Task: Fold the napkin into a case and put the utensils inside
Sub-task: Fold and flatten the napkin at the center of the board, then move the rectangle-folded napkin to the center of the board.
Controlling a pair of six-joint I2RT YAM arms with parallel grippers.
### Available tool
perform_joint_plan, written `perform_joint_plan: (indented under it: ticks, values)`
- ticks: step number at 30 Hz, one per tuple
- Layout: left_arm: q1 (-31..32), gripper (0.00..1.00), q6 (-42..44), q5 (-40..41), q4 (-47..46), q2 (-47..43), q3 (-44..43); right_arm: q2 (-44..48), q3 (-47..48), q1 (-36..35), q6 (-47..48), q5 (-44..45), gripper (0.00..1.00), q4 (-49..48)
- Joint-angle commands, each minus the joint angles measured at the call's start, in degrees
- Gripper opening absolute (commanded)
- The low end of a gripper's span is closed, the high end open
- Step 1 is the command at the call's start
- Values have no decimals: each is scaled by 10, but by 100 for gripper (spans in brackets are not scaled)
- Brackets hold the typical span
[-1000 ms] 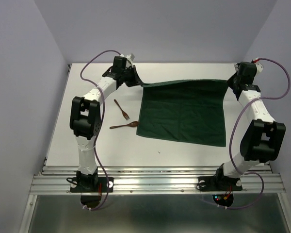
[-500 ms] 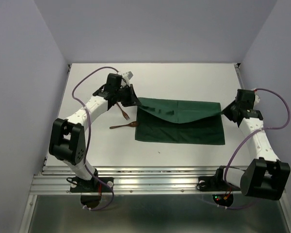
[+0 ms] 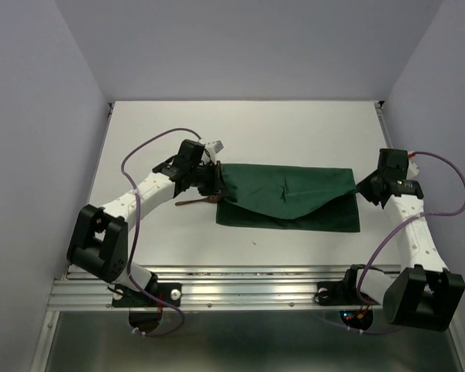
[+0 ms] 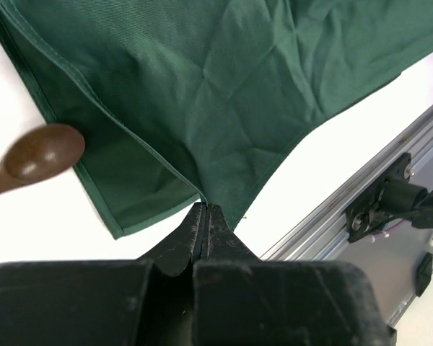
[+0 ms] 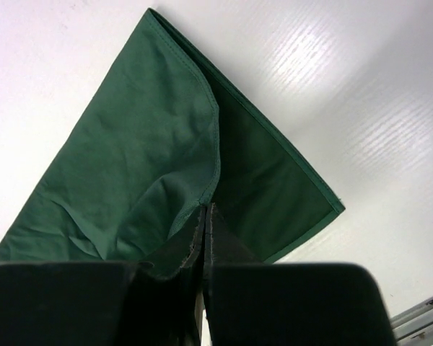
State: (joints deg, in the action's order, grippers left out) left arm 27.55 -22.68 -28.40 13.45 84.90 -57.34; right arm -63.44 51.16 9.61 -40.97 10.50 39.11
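Dark green soft cloth napkin (image 3: 287,203) lies mid-way across the white desk (image 3: 294,128), doubled into a long band with the upper layer sagging in the middle. Both ends are held: left gripper (image 4: 206,210) is pinched tight on the upper layer's left corner, right gripper (image 5: 206,212) pinched tight on its right corner. The cloth looks light and limp, with no stiffness. It droops between the pinch points, so I'd keep both ends evenly taut. Hemmed corners are the best bite. The fabric is thin and needs full closure. Small reddish-brown wooden spoon (image 4: 40,153) sits just beside the napkin's left edge. It's rigid, light and easy to knock.
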Motion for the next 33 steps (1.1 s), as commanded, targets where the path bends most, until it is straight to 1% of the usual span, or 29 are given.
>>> perform_joint_plan:
  ticks: [1,6,10,12,13,14,15,16,17,18,19,20,21,22,24,26,27,28,29,30,31,32,33]
  values:
    - [8,0,25,-1,19,-31,16,39,15,-1,-21,46,1,29]
    - [8,0,57,12,69,-40,-7,47,39,-1,-17,72,1,76]
    - [8,0,60,12,67,-31,11,60,23,-1,-29,56,1,88]
    - [8,0,48,7,53,-17,22,67,-3,-1,-41,43,1,85]
    - [8,0,48,5,50,-17,24,68,-11,-1,-45,40,7,83]
    - [12,4,47,4,54,-3,21,68,-18,-1,-46,37,16,80]
    - [15,15,47,8,58,3,12,66,-27,-1,-48,31,30,77]
    - [19,40,47,13,61,8,7,62,-32,-1,-46,26,54,63]
    - [28,53,50,19,67,13,-4,61,-35,-1,-46,18,59,56]
    - [30,71,51,34,70,14,-11,58,-34,-1,-39,13,65,43]
    - [31,75,52,45,75,12,-18,56,-33,-1,-32,4,66,34]
    - [31,75,52,56,86,11,-28,56,-31,-1,-27,-4,66,28]
    - [30,76,53,89,91,11,-49,53,-27,-1,-24,-18,66,22]
    - [29,75,51,106,96,12,-58,50,-24,-1,-11,-28,65,5]
    - [25,70,42,132,95,19,-81,40,-19,-1,-5,-43,64,-7]
    - [22,63,33,139,72,36,-104,21,-20,-1,7,-64,53,-37]
    - [22,58,23,139,65,46,-116,11,-23,-1,8,-73,46,-50]
    - [22,54,18,138,57,60,-126,2,-25,-1,14,-84,32,-79]
    - [23,50,12,135,41,89,-138,-25,-30,-1,16,-93,26,-90]
    - [23,44,7,124,33,105,-159,-40,-30,-1,19,-101,15,-100]
    - [23,42,-4,122,27,123,-168,-54,-30,-6,22,-100,12,-117]
    - [23,39,-8,120,17,154,-184,-82,-28,-6,24,-121,10,-124]
    - [23,35,-11,121,14,169,-193,-94,-27,-6,28,-126,8,-132]
